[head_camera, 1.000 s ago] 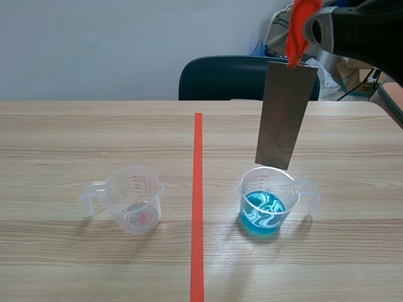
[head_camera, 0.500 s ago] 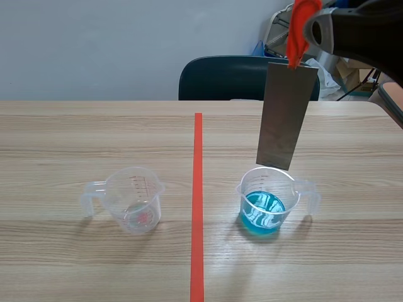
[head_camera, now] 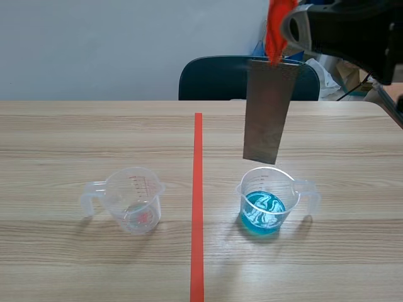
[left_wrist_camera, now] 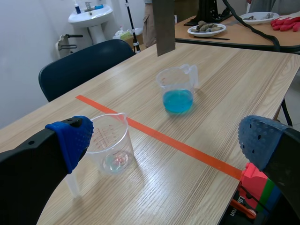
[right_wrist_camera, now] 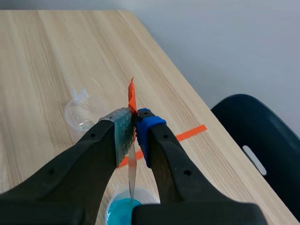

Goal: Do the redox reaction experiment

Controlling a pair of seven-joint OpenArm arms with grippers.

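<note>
Right tool hangs high over the right half of the bench, fingers pinched on a metal strip; left tool sits low, fingers spread wide.

A pale wood-grain worktop carries an orange-red tape line running straight away from the near edge. At its far side stands a dark blue chair, pushed close, before a plain light wall. Right of the chair lies clutter, cardboard boxes among it. The left wrist view shows a white sink on the wall, a second table bearing a plate of brownish pieces, and a red and green block past the worktop's edge.
</note>
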